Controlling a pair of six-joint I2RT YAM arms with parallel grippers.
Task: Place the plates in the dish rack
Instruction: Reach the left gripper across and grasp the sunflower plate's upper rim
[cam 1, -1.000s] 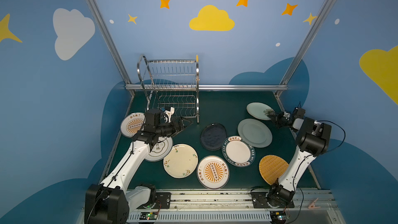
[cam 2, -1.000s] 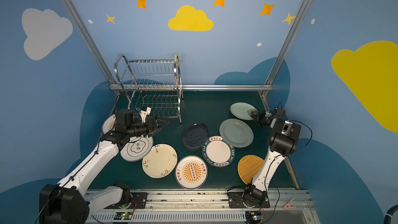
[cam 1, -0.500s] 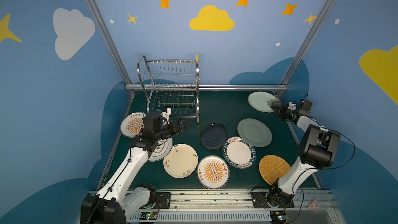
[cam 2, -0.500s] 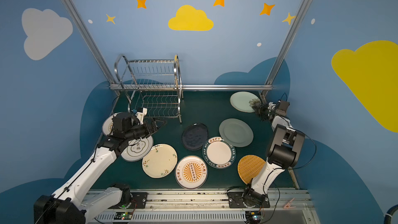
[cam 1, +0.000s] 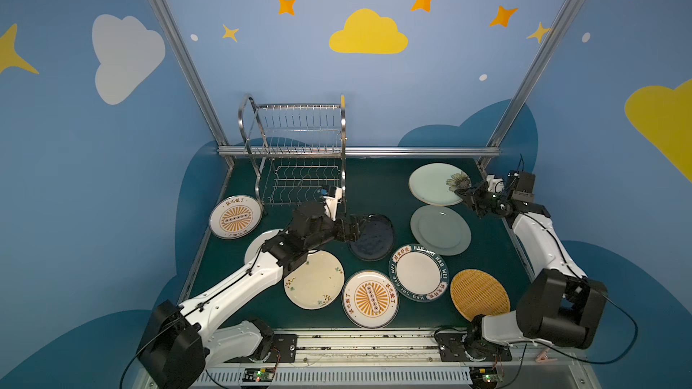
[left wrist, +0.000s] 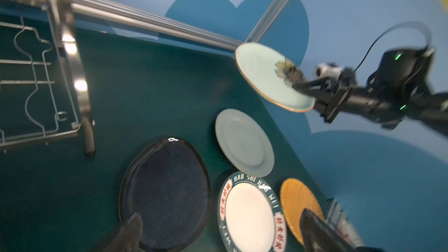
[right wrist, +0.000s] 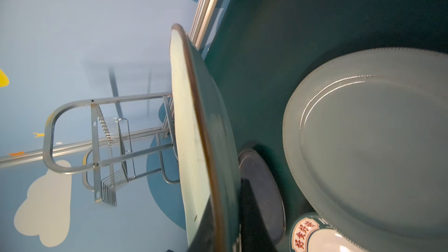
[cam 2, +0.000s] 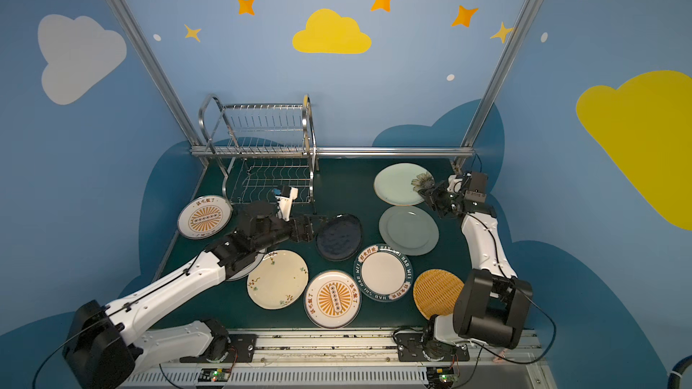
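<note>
The steel dish rack (cam 1: 296,151) (cam 2: 262,144) stands empty at the back left. My right gripper (cam 1: 462,193) (cam 2: 425,193) (right wrist: 225,226) is shut on the rim of a pale green plate (cam 1: 430,183) (left wrist: 261,73) with a flower print, held tilted above the table at the back right. In the right wrist view this plate (right wrist: 191,117) appears edge-on. My left gripper (cam 1: 357,228) (left wrist: 219,216) hangs open over the near-left rim of the black plate (cam 1: 374,239) (left wrist: 164,195), holding nothing.
Flat on the green table (cam 1: 374,188) lie a sunburst plate (cam 1: 235,217), a white plate (cam 1: 258,245) under the left arm, a cream floral plate (cam 1: 318,280), a second sunburst plate (cam 1: 370,299), a teal-rimmed plate (cam 1: 419,273), a yellow woven plate (cam 1: 479,293) and a plain green plate (cam 1: 440,230).
The right gripper has raised the flowered green plate off the table and carried it left. The left gripper has swung right, from beside the rack to the black plate.
</note>
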